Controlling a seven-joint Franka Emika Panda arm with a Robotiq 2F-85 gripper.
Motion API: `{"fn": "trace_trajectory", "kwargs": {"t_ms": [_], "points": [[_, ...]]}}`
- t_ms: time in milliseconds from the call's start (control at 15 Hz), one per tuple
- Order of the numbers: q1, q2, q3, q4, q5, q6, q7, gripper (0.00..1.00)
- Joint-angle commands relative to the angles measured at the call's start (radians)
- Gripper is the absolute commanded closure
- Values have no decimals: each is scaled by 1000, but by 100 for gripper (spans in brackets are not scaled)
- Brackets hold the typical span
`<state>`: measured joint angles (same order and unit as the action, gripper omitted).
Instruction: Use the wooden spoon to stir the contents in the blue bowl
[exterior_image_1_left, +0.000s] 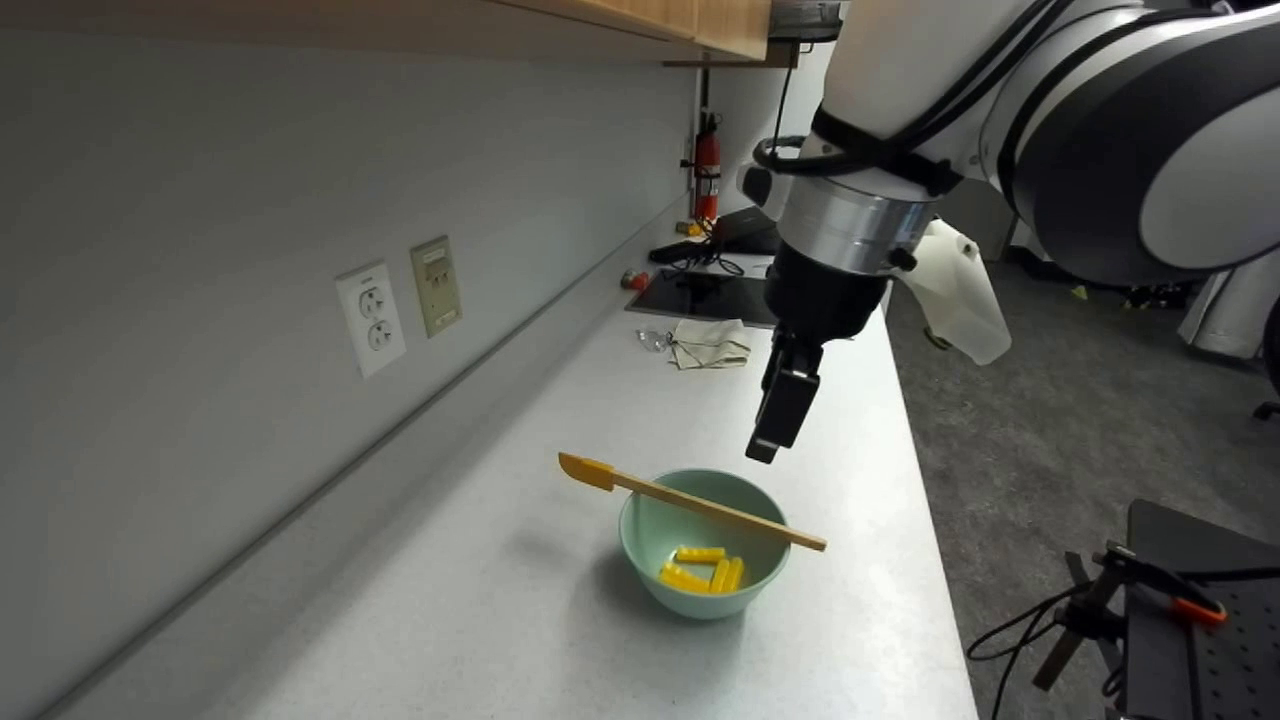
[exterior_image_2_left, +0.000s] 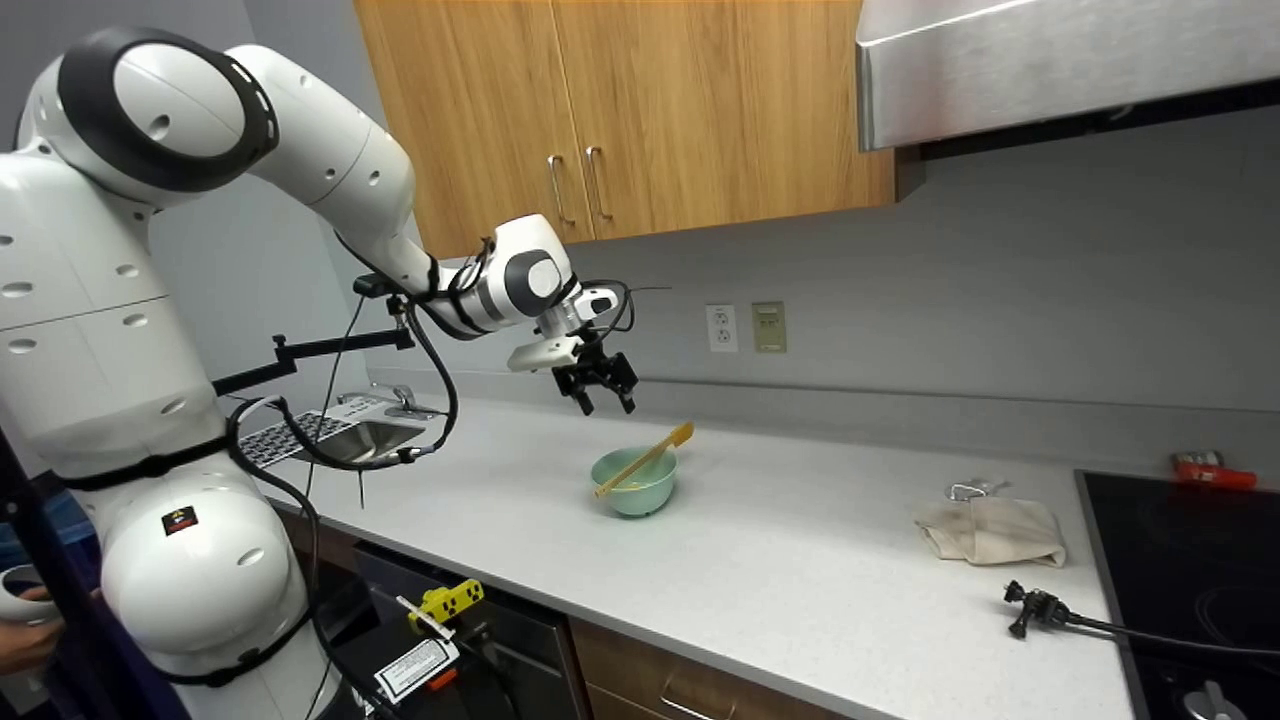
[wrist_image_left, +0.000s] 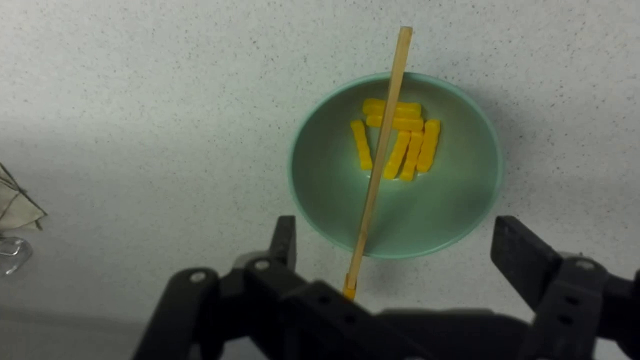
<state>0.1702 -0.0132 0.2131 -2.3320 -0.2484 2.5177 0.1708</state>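
The blue bowl (exterior_image_1_left: 697, 606) stands upright on the white counter; it also shows in an exterior view (exterior_image_2_left: 655, 492) and the wrist view (wrist_image_left: 460, 195). The wooden spoon (exterior_image_1_left: 705, 508) lies across its rim, both ends sticking out past it. In the wrist view the spoon (wrist_image_left: 384, 145) has its orange end partly hidden behind the gripper. The contents, several yellow pieces (wrist_image_left: 429, 146), lie on the bowl's bottom; they also show in an exterior view (exterior_image_1_left: 684, 577). My gripper (exterior_image_2_left: 606, 405) is open and empty above the bowl; its fingers (wrist_image_left: 395, 220) are spread wide.
A folded cloth (exterior_image_2_left: 990, 530) and a small see-through object (exterior_image_1_left: 654, 340) lie farther along the counter, before a black cooktop (exterior_image_2_left: 1200, 560). A wall with outlets (exterior_image_1_left: 371, 318) runs along the counter's back. A wooden cabinet (exterior_image_2_left: 640, 110) hangs above. A sink (exterior_image_2_left: 370, 437) is near the arm.
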Motion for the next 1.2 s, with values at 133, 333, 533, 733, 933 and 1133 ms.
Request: {"fn": "trace_trajectory", "kwargs": {"t_ms": [133, 333, 533, 733, 933, 1133], "points": [[10, 82, -9, 8, 14, 32, -27, 0], [16, 126, -11, 18, 13, 41, -32, 0], [22, 167, -12, 32, 12, 37, -41, 0], [27, 151, -17, 11, 7, 17, -18, 0], [27, 153, -18, 11, 7, 17, -18, 0], [27, 161, -28, 20, -19, 10, 1, 0]]}}
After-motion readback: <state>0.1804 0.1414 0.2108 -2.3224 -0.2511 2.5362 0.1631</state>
